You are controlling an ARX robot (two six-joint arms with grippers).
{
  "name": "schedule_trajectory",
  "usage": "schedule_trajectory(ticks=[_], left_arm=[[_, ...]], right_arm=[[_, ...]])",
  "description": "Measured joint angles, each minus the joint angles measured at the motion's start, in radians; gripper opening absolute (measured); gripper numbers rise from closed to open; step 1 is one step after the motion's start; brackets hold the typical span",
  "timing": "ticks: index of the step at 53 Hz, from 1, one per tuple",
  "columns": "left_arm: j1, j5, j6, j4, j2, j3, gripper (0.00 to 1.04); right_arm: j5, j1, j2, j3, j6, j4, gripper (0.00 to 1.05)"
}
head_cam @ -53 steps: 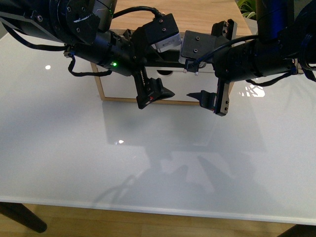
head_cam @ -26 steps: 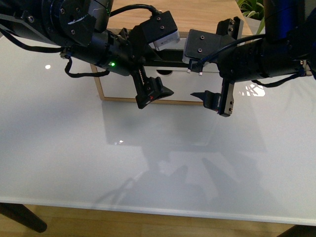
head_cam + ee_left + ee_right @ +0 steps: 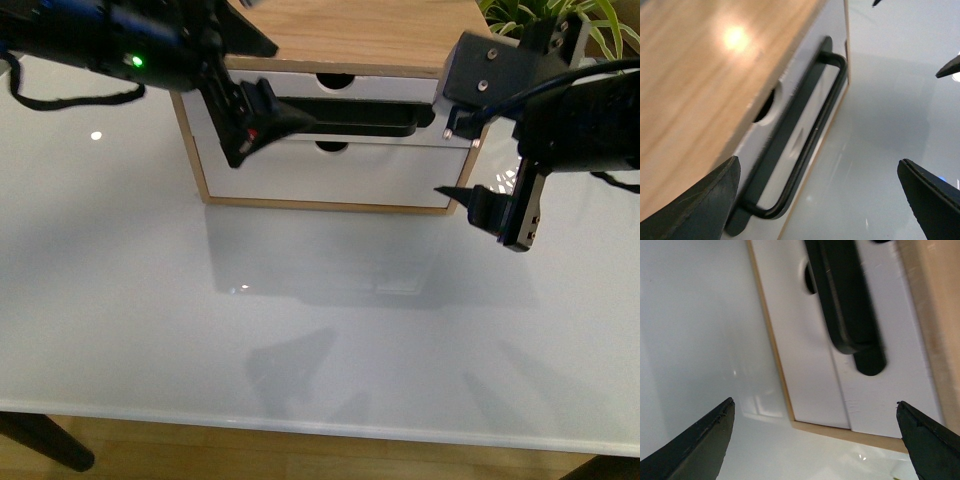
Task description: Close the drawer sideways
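Two grippers and one drawer, logged left to right.

- **Left gripper**: jaws spread wide and holding nothing. Its fingertips are just beside the left end of the black bar handle.
- **Drawer**: in the upper slot of the wooden cabinet, between my two grippers. Its front looks about flush with the frame, but I cannot tell whether a sliver is left open.
- **Right gripper**: jaws likewise wide and empty, off the cabinet's lower right corner and apart from it.
- **Step, as I judge it:** the closing push is done or nearly so.
- **Next move:** check that the front sits flush. If it does not, I give a flat nudge on the front, not on the handle.
- **Writing:** no brand, label or lettering is readable. I see only a green light on my left arm.
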Motion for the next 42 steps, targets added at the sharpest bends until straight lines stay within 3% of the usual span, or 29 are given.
schedule_trajectory(ticks=[9, 17, 23, 24, 26, 28, 29, 33, 42], left_arm=[[0.099, -0.040, -0.225, 0.223, -0.212, -0.183, 0.96], [0.199, -0.067, -0.512, 0.393, -0.409, -0.356, 0.96], [0.295, -0.091, -0.755, 0.445, -0.582, -0.502, 0.96], [0.309, -0.129, -0.781, 0.450, -0.612, -0.529, 0.95], [0.315, -0.313, -0.777, 0.497, -0.665, -0.594, 0.87], [0.333, -0.460, -0.758, 0.531, -0.735, -0.676, 0.76], [0.341, -0.485, -0.753, 0.538, -0.755, -0.702, 0.73], [0.356, -0.538, -0.747, 0.551, -0.826, -0.803, 0.57], [0.328, -0.551, -0.740, 0.558, -0.922, -0.917, 0.28]], right_arm=[[0.010, -0.036, -0.175, -0.167, 0.159, 0.162, 0.96], [0.121, -0.094, -0.346, -0.354, 0.430, 0.365, 0.96], [0.218, -0.128, -0.515, -0.489, 0.719, 0.412, 0.96], [0.275, -0.125, -0.523, -0.514, 0.780, 0.467, 0.92], [0.366, -0.123, -0.533, -0.557, 0.897, 0.586, 0.83], [0.396, -0.125, -0.552, -0.602, 1.006, 0.652, 0.73], [0.401, -0.126, -0.562, -0.616, 1.032, 0.657, 0.70], [0.396, -0.132, -0.620, -0.672, 1.098, 0.658, 0.54], [0.333, -0.178, -0.683, -0.767, 1.137, 0.700, 0.26]])
